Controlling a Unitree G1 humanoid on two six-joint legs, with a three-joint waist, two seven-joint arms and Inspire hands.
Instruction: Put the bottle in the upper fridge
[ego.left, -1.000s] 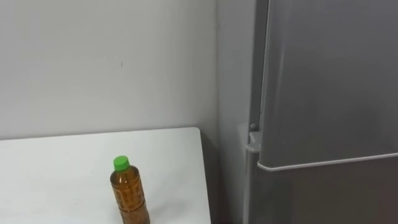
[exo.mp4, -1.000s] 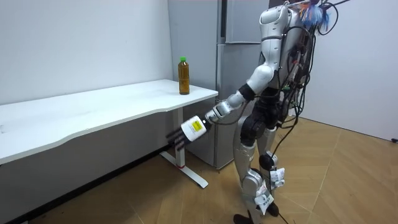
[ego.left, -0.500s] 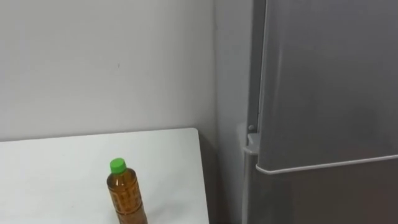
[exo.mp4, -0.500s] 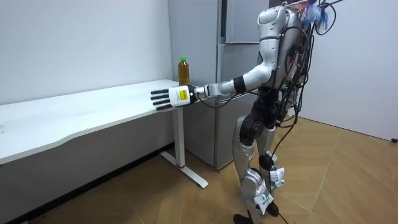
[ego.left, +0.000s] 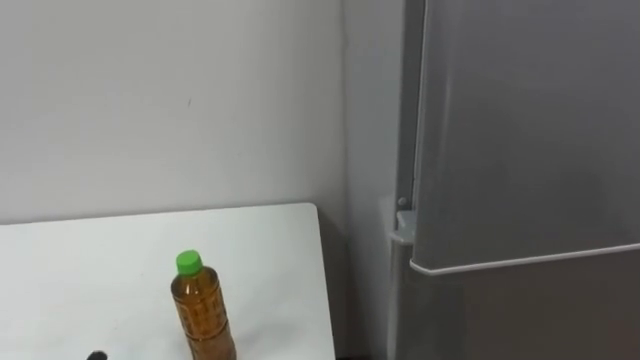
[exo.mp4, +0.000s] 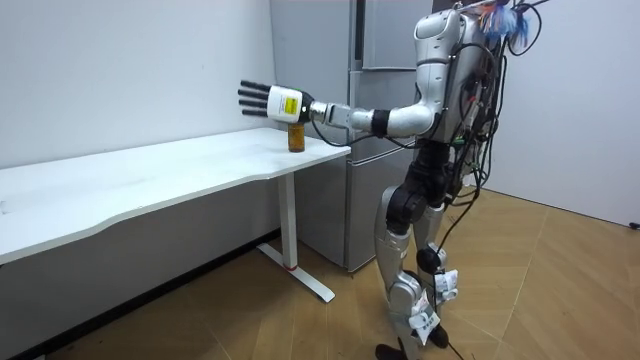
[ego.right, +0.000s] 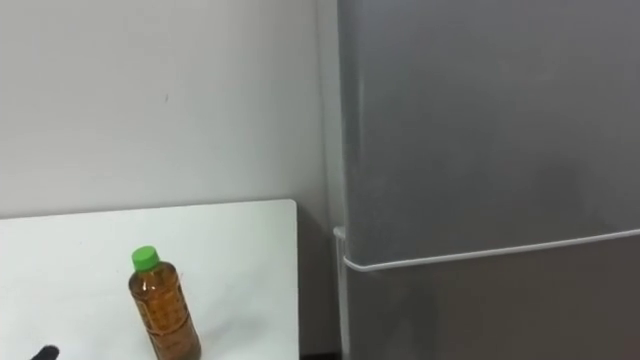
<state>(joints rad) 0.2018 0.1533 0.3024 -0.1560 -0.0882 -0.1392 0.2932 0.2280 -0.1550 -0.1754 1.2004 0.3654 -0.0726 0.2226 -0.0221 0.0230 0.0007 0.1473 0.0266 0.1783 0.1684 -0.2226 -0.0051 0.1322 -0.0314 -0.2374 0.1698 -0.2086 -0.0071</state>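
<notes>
Bottle (ego.left: 203, 312) upright on white table (ego.left: 100, 260), long axis vertical, green cap (ego.left: 188, 263) up (amber liquid inside). Left hand (exo.mp4: 268, 101) fingers spread straight, holding nothing.

Green-capped amber bottle (ego.left: 203, 314) upright on table (ego.left: 90, 260)

The robot's head, torso and upper arms wear smooth silver-white shells, with black joints at the elbow and waist. Its left hand (exo.mp4: 272, 102) has a white back bearing a yellow patch, and its fingers are black. Dark cables, with red and blue strands among them, bunch behind the shoulders. The legs are grey, with white tags near the feet.
</notes>
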